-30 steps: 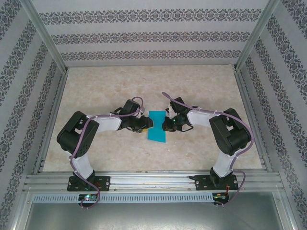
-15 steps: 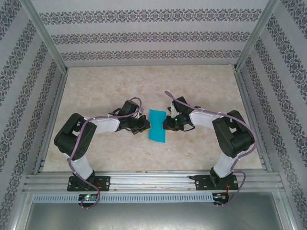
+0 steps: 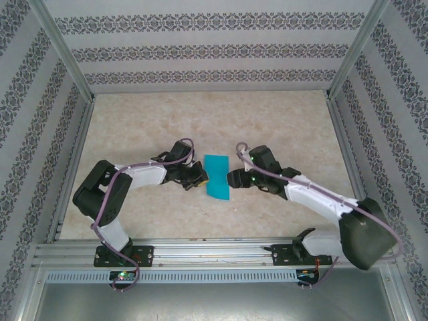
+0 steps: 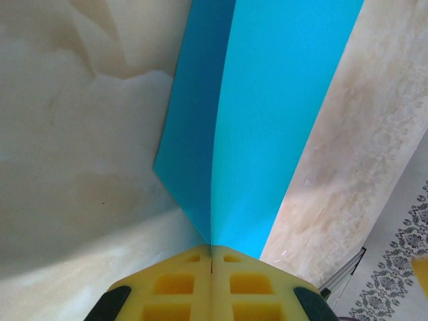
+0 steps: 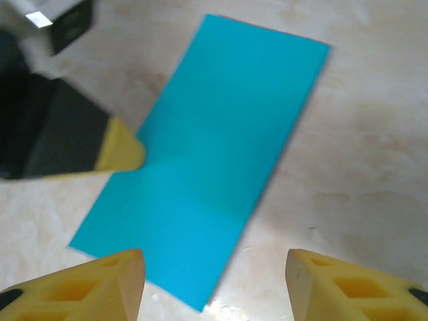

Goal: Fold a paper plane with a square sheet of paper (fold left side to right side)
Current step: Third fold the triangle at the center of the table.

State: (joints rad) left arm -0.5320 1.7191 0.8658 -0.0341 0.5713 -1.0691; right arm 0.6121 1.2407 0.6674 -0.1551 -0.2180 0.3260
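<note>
**Left fingers (image 4: 180, 287) gripped the folded sheet of paper (image 3: 218, 176)**

The turquoise sheet of paper lay on the bench (image 3: 200, 120) as a narrow rectangle, between the two arms. The left fingers were closed on its left edge, where two layers came together. The right fingers (image 5: 100, 281) stood open just beside its right edge, holding nothing.

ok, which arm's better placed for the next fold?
Probably left: the left gripper is shut on the square sheet of paper at its edge. The right gripper hangs open, gripping nothing.
</note>
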